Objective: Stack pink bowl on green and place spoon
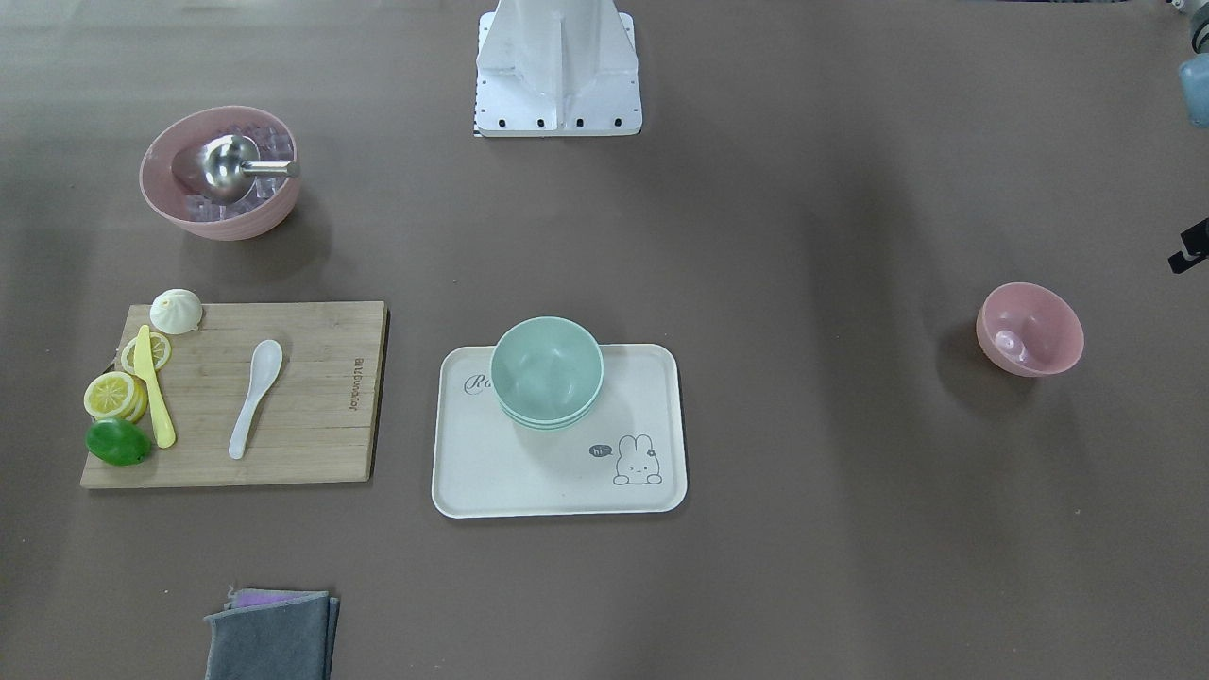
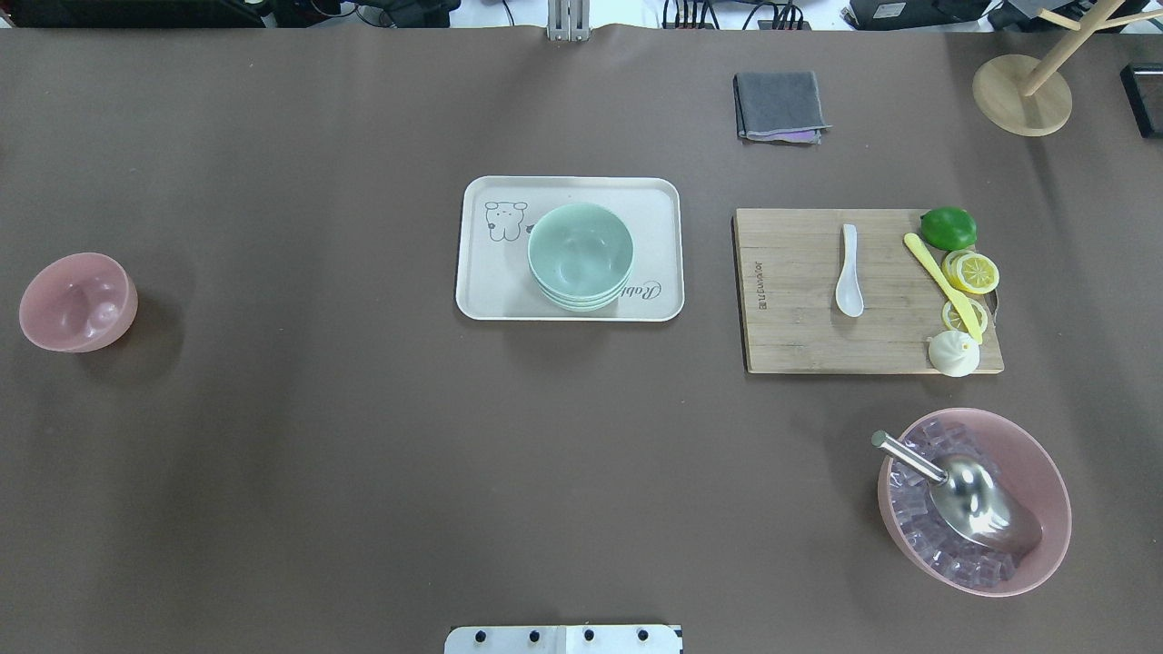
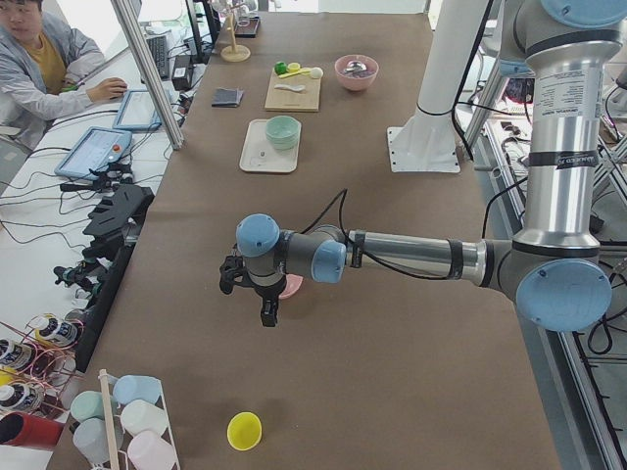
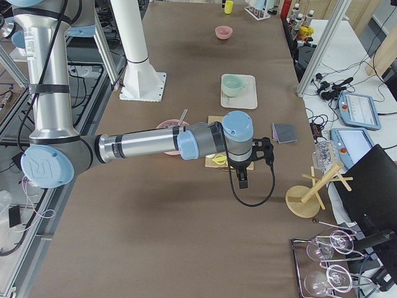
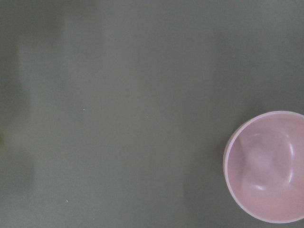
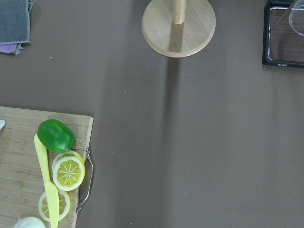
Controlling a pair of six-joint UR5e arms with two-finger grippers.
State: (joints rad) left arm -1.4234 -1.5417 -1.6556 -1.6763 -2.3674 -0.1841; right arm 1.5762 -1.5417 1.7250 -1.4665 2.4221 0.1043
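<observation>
Left arm, nearest in the left-end view, hangs its left gripper above the table. You cannot tell whether it, or the right gripper, is parted or closed. The cream rectangular tray carries the stacked mint-green plastic bowls. The small empty pink plastic bowl sits well off the tray's robot-left side, just beside the left gripper: use that arm. The white ceramic spoon lies on the wooden cutting board, to the tray's robot-right side, handle pointing away from the robot.

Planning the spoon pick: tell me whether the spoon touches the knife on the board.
Apart. The overhead view shows bare board between the spoon and the knife.
</observation>
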